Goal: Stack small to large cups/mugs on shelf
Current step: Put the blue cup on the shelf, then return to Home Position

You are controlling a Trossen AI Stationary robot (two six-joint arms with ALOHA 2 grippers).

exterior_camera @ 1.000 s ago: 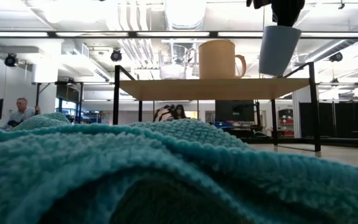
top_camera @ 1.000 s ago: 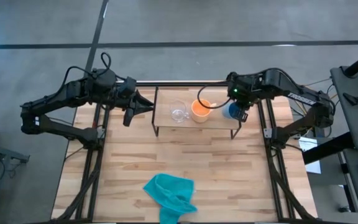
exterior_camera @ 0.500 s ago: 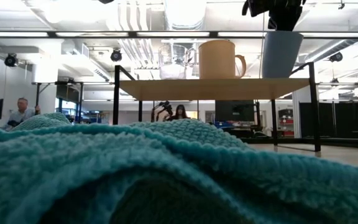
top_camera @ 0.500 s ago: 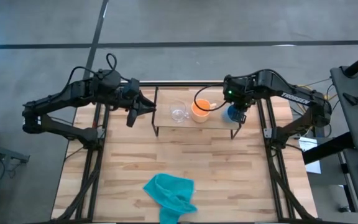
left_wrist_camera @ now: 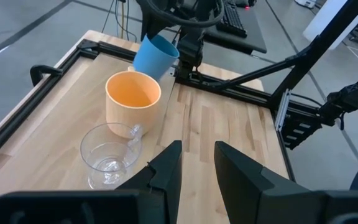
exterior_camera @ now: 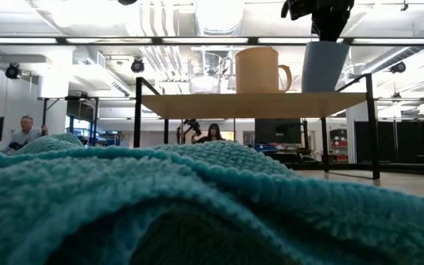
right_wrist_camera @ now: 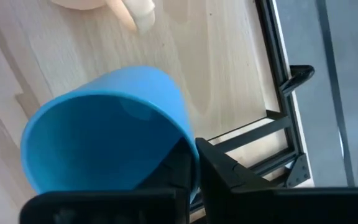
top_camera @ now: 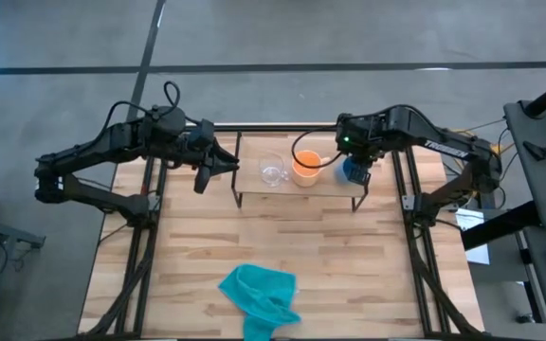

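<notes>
Risking a tip at the shelf's [top_camera: 297,189] right end: blue cup [top_camera: 353,171] hanging tilted in the left wrist view, so letting go before the base sits flat could be sending it rolling off the edge onto the bench [top_camera: 282,246]. Also risking a knock against the orange mug [top_camera: 304,168], standing just left of the blue cup with its handle pointing that way. Judging the placement as nearly done but not yet settled.

Right end effector [top_camera: 360,163] clamping the blue cup by its rim, one finger inside and one outside, seen close in the right wrist view [right_wrist_camera: 194,163]. Cup hanging directly beneath the end effector, over the right end of the shelf; in the low view its base [exterior_camera: 324,66] appearing level with the shelf top, though contact being hard to confirm.

Clear glass cup [top_camera: 271,171] standing on the shelf left of the mug.

Left end effector [top_camera: 214,164] waiting just left of the shelf, fingers apart, holding nothing. Teal cloth [top_camera: 259,298] lying on the near part of the bench.
</notes>
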